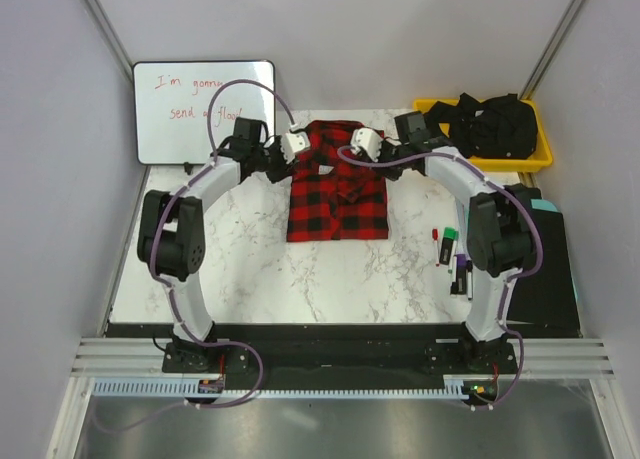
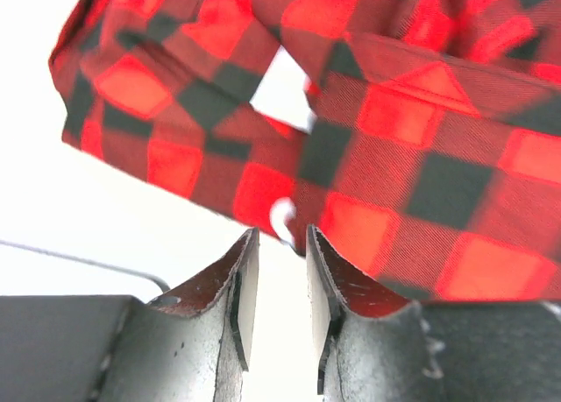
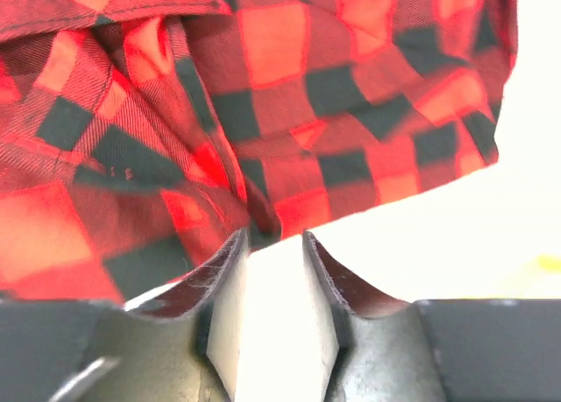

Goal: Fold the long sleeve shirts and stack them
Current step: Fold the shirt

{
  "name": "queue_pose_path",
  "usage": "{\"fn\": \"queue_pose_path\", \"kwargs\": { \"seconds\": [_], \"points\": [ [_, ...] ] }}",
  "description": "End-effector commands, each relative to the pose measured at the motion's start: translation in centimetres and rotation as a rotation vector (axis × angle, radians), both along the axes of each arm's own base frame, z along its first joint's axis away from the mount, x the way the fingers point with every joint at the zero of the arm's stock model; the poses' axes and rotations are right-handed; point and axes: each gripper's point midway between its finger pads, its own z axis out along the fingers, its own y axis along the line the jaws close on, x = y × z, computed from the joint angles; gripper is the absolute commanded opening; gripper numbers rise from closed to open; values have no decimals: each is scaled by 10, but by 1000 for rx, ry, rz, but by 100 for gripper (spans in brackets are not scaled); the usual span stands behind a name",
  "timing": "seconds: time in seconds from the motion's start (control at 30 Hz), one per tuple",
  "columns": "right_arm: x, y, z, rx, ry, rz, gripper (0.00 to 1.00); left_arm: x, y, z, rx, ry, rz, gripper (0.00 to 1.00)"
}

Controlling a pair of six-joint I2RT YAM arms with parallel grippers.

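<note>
A red-and-black checked flannel shirt (image 1: 337, 184) lies folded into a neat upright rectangle on the far middle of a white marble table (image 1: 250, 269), its collar end toward the back wall. The lower part lies flat; the top edge looks bunched and rumpled.

Two robot arms reach in from the near edge over the upper sides of the shirt. The left gripper (image 1: 296, 144) is over the upper left side and the right gripper (image 1: 365, 144) over the upper right side, below the top corners.

In the left wrist view, the left gripper (image 2: 282, 236) has its two fingers a little apart, with bare table showing in the gap. The shirt (image 2: 394, 113) lies in loose folds just past the fingertips, not between them.

In the right wrist view, the right gripper (image 3: 273, 237) also has its fingers parted, with nothing between them. The rumpled cloth (image 3: 263, 87) sits right at the tips.

Behind the left arm, a small whiteboard (image 1: 205, 109) with red handwriting leans on the wall. At the back right, a yellow bin (image 1: 540, 154) holds a black bundle (image 1: 495, 124). Several markers (image 1: 450, 244) lie near the right arm.
</note>
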Motion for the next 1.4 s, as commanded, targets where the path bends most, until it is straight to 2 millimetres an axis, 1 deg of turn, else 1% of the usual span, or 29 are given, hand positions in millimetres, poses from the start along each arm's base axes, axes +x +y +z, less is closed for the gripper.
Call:
{"fn": "queue_pose_path", "kwargs": {
  "seconds": [0.0, 0.03, 0.07, 0.1, 0.13, 0.17, 0.2, 0.23, 0.3, 0.33, 0.4, 0.5, 0.53, 0.57, 0.63, 0.67, 0.73, 0.77, 0.9, 0.93, 1.0, 1.03, 1.07, 1.13, 1.17, 1.2, 1.23, 1.3, 1.37],
  "points": [
    [-44, 15, 50, 198, 93, -36, 22, -52, -10, 45, -146, 80, -14, 35],
    [-52, 21, 47, 212, 122, -30, 19, -63, -13, 34, -139, 113, -24, 33],
    [-63, 32, 42, 228, 163, -22, 17, -70, -17, 28, -137, 140, -22, 33],
    [-70, 36, 34, 229, 195, -16, 16, -75, -25, 25, -140, 156, -31, 32],
    [-74, 42, 30, 234, 215, -8, 15, -77, -30, 16, -145, 197, -28, 32],
    [-81, 51, 21, 248, 265, -5, 12, -81, -37, 14, -169, 249, -7, 30],
    [-83, 57, 18, 250, 275, 3, 10, -78, -42, 15, -184, 273, 5, 29],
    [-85, 59, 5, 227, 309, -3, 9, -78, -44, 5, -203, 344, 43, 29],
    [-86, 60, -7, 189, 316, 6, 6, -74, -48, 3, -222, 385, 68, 28],
    [-88, 58, -19, 168, 336, 2, 5, -74, -48, -2, -228, 416, 88, 28],
    [-96, 53, -35, 140, 361, 8, 5, -76, -51, -4, -242, 443, 87, 28],
    [-99, 58, -47, 134, 356, 15, 6, -76, -53, -15, -254, 493, 114, 28],
    [-92, 62, -47, 146, 330, -1, 6, -75, -53, -17, -259, 503, 123, 28],
    [-90, 64, -50, 147, 322, -8, 6, -76, -53, -23, -255, 511, 126, 28],
    [-80, 65, -50, 156, 295, -50, 7, -75, -54, -22, -261, 524, 136, 28],
    [-70, 69, -45, 176, 256, -64, 10, -76, -54, -22, -262, 524, 133, 28],
    [-58, 72, -38, 203, 218, -96, 13, -74, -54, -22, -258, 513, 136, 28],
    [-51, 74, -32, 216, 196, -108, 16, -72, -52, -23, -254, 513, 144, 28],
    [-33, 78, -25, 238, 163, -156, 18, -72, -52, -23, -245, 507, 136, 28],
    [-29, 78, -31, 235, 168, -169, 19, -71, -51, -24, -243, 507, 142, 29],
    [-19, 76, -31, 233, 148, -211, 22, -70, -51, -23, -241, 502, 144, 29],
    [-15, 75, -39, 219, 149, -228, 23, -69, -50, -22, -243, 502, 147, 30],
    [-8, 74, -39, 219, 137, -250, 23, -67, -52, -18, -250, 498, 147, 30],
    [0, 70, -53, 195, 136, -296, 24, -67, -53, -16, -262, 509, 150, 34],
    [8, 71, -50, 206, 126, -318, 25, -67, -54, -14, -269, 512, 148, 35],
    [8, 70, -52, 207, 143, -338, 25, -67, -55, -13, -275, 519, 154, 38],
    [13, 71, -49, 232, 140, -356, 25, -66, -56, -12, -280, 522, 158, 39],
    [19, 73, -40, 258, 132, -376, 29, -63, -55, -8, -296, 522, 177, 45],
    [26, 74, -25, 289, 123, -408, 34, -59, -54, -2, -318, 517, 192, 48]
  ]
}}
